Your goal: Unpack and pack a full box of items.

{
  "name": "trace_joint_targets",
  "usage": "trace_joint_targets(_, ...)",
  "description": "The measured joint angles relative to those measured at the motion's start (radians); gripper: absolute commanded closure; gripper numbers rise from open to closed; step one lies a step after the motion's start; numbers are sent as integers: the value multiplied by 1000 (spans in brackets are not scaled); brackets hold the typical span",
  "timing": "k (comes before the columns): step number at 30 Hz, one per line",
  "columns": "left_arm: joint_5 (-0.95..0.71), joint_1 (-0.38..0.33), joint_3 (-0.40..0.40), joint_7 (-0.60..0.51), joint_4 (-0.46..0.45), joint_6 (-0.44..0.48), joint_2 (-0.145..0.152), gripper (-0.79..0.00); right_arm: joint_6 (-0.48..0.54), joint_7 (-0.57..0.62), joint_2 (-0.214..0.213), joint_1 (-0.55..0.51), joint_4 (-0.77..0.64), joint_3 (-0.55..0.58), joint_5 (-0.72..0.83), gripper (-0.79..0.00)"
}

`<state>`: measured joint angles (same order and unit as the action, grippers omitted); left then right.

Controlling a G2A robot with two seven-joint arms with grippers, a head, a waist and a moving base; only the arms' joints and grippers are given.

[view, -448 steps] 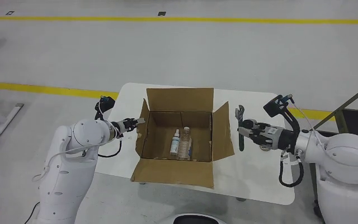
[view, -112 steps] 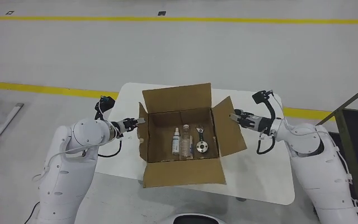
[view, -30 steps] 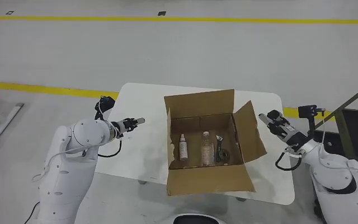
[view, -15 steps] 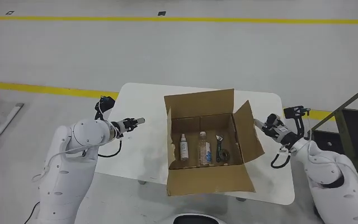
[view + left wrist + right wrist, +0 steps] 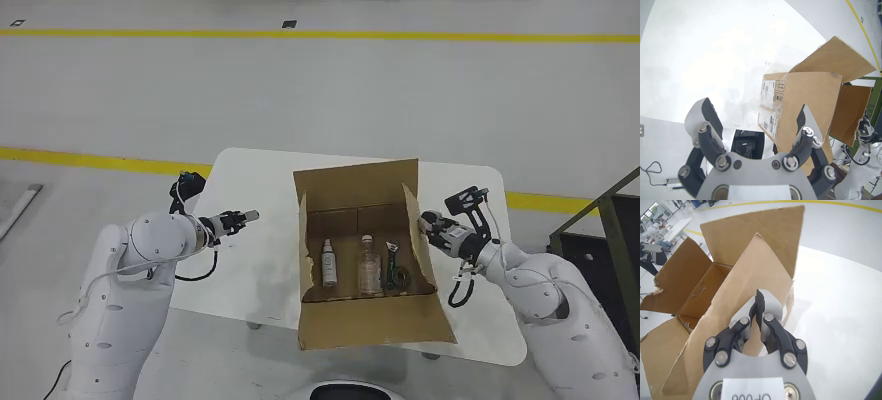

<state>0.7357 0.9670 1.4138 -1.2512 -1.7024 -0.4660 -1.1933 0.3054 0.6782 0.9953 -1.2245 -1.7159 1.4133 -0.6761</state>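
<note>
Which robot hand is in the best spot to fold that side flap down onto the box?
Probably the right. Its hand is shut and right up against the standing side flap of the box. The left hand hangs open over the table, apart from the box.

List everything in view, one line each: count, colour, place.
box: one, brown cardboard, open, on the table
spray bottle: one, white, in the box, left-arm side
clear bottle: one, see-through, in the box, middle
tool: one, dark with green, in the box, right-arm side
table: one, white
floor lines: two, yellow
frame: one, green, beside the table
left gripper: open, over the table
right gripper: shut, at the box's right flap
</note>
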Motion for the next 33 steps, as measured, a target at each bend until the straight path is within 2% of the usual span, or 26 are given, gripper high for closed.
trace_joint_targets(3,-22,17,0,31,2,23,0,-785,-7,21,6,32,26,-52,-24,0)
trace_joint_targets(4,-40,21,1,36,4,35,0,-382,-11,28,9,49,46,-71,-31,0)
trace_joint_targets(6,-70,20,1,31,7,57,0,0,-14,34,13,75,77,-98,-38,0)
trace_joint_targets(12,-155,4,-47,-26,48,179,1,0,-1,40,24,142,151,-148,-25,0)
trace_joint_targets(19,-217,-48,-152,-37,113,297,-8,0,13,43,25,166,161,-149,-17,0)
trace_joint_targets(33,-356,-167,-295,1,271,359,-36,0,15,34,9,119,167,-57,10,0)
